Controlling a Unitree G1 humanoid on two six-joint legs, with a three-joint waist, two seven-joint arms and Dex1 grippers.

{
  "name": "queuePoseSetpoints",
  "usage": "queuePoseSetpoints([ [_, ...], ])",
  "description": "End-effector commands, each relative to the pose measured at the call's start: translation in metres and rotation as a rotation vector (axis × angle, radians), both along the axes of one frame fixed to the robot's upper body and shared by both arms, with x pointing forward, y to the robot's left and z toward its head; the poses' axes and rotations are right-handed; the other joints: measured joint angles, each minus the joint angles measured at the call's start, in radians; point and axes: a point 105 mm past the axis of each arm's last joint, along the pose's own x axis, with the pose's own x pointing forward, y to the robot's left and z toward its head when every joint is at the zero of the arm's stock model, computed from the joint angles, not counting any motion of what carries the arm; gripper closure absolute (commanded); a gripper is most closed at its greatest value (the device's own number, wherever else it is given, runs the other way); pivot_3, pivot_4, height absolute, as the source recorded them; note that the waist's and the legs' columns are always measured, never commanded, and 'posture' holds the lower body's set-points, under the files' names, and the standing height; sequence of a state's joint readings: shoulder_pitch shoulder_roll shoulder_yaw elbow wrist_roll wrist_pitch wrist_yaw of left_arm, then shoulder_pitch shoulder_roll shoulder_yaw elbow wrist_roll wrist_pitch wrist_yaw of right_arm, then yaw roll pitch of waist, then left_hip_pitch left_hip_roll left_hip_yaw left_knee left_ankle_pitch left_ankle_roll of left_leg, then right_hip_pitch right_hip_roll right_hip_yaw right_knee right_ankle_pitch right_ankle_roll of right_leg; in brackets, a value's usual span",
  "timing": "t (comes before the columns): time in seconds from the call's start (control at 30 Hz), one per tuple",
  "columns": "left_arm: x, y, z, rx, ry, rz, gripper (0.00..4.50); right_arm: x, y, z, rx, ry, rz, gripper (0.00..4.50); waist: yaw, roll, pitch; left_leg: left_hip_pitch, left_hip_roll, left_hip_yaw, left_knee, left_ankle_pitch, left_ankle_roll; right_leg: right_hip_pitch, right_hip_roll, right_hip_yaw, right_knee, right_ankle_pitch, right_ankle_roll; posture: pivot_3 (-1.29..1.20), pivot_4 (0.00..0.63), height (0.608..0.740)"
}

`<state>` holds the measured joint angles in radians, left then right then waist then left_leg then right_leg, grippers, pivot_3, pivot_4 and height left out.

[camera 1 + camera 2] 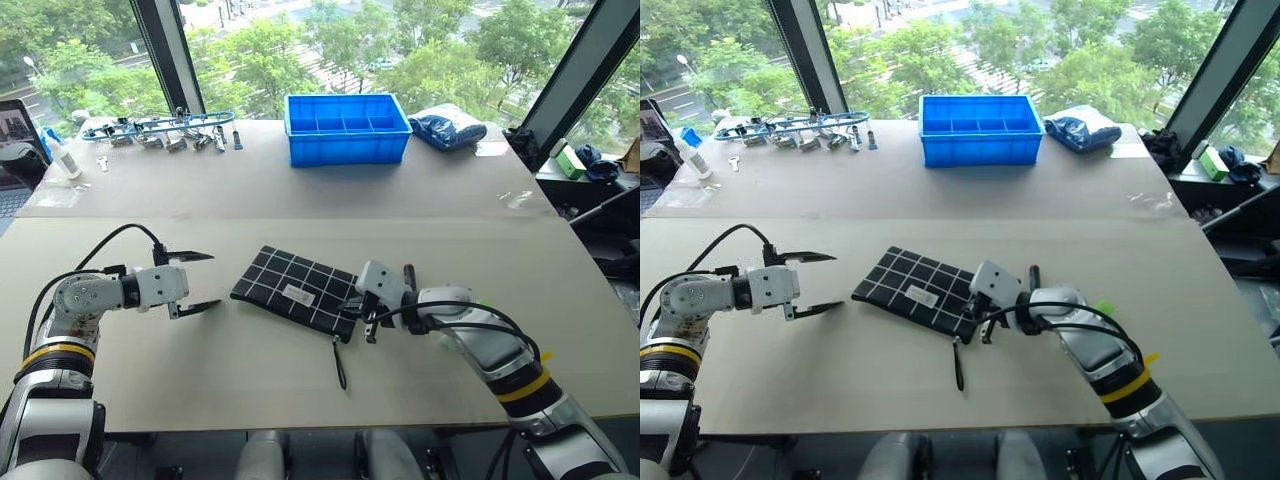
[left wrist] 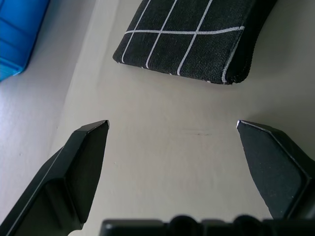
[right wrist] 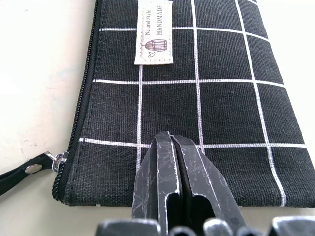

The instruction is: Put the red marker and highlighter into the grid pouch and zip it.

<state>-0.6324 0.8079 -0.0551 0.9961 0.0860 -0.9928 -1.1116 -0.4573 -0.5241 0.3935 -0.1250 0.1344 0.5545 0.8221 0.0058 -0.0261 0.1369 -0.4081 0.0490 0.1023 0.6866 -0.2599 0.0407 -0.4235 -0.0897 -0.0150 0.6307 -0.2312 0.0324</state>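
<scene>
The grid pouch (image 1: 295, 290) lies flat on the near table, black with white lines and a small white label (image 3: 153, 37). Its zipper slider (image 3: 58, 161) sits at the end nearest my right gripper, and the black pull cord (image 1: 340, 365) trails toward the front edge. My right gripper (image 3: 170, 140) is shut, its tips over the pouch's right end. My left gripper (image 1: 212, 280) stands open just left of the pouch, with nothing between its fingers. Behind my right wrist, a bit of the red marker (image 1: 408, 272) shows. A green bit of the highlighter (image 1: 1103, 308) peeks out beside my right forearm.
A blue compartment bin (image 1: 347, 130) stands on the far table. Metal tools (image 1: 160, 130) lie at the back left, beside a small bottle (image 1: 62, 155). A blue bag (image 1: 447, 128) sits right of the bin. A seam (image 1: 300, 217) runs between the two tables.
</scene>
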Motion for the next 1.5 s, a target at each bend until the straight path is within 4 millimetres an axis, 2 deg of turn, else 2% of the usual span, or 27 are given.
queuePoseSetpoints([
  [0.03,0.003,-0.008,0.005,0.038,-0.076,-0.057,0.0,0.002,-0.004,0.002,0.018,0.004,-0.039,4.42,0.002,0.0,0.0,0.0,0.0,0.0,0.0,0.0,0.0,0.0,0.0,0.0,0.0,0.0,0.0,0.0,0.15,0.74],
  [0.17,0.005,-0.026,0.008,-0.016,-0.118,-0.122,0.0,-0.002,-0.004,0.0,0.018,0.013,-0.036,4.42,0.003,0.0,0.0,0.0,0.0,0.0,0.0,0.0,0.0,0.0,0.0,0.0,0.0,0.0,0.0,0.0,0.15,0.74],
  [0.47,0.0,-0.047,-0.002,-0.004,-0.156,-0.226,0.0,-0.005,-0.009,-0.002,0.011,0.024,-0.047,4.42,0.005,0.0,0.0,0.0,0.0,0.0,0.0,0.0,0.0,0.0,0.0,0.0,0.0,0.0,0.0,0.0,0.15,0.74],
  [0.87,0.006,-0.032,-0.005,0.076,-0.176,-0.161,0.0,-0.007,-0.012,0.002,0.018,0.032,-0.051,4.42,0.004,0.0,0.0,0.0,0.0,0.0,0.0,0.0,0.0,0.0,0.0,0.0,0.0,0.0,0.0,0.0,0.15,0.74],
  [1.13,0.007,-0.04,-0.009,0.128,-0.198,-0.203,0.0,-0.007,-0.013,0.003,0.021,0.03,-0.057,4.42,0.007,0.0,0.0,0.001,0.0,0.0,0.0,0.0,0.0,0.001,0.0,0.0,0.001,0.0,0.0,0.0,0.15,0.74],
  [1.33,0.016,-0.04,-0.002,0.16,-0.251,-0.186,0.0,-0.007,-0.014,0.003,0.021,0.029,-0.062,4.42,0.009,0.0,0.0,0.001,-0.001,0.0,0.0,0.0,0.0,0.001,-0.001,0.0,0.001,0.0,0.0,0.0,0.15,0.74],
  [1.37,0.018,-0.042,0.0,0.147,-0.257,-0.183,0.5,-0.007,-0.014,0.003,0.02,0.029,-0.064,4.5,0.008,0.0,0.0,0.001,-0.001,0.0,0.0,0.0,0.0,0.001,-0.001,0.0,0.001,0.0,0.0,0.0,0.15,0.74],
  [1.4,0.018,-0.043,0.001,0.139,-0.256,-0.182,0.66,-0.007,-0.015,0.003,0.021,0.029,-0.067,4.5,0.007,0.0,0.0,0.001,-0.001,0.0,0.0,0.0,0.0,0.001,-0.001,0.0,0.001,0.0,0.0,0.0,0.15,0.74],
  [1.5,0.017,-0.045,-0.001,0.14,-0.242,-0.197,1.77,-0.007,-0.016,0.003,0.023,0.03,-0.074,4.5,0.005,0.0,0.0,0.001,0.0,0.0,0.0,0.0,0.0,0.0,0.0,0.0,0.001,0.0,0.0,0.0,0.15,0.74],
])
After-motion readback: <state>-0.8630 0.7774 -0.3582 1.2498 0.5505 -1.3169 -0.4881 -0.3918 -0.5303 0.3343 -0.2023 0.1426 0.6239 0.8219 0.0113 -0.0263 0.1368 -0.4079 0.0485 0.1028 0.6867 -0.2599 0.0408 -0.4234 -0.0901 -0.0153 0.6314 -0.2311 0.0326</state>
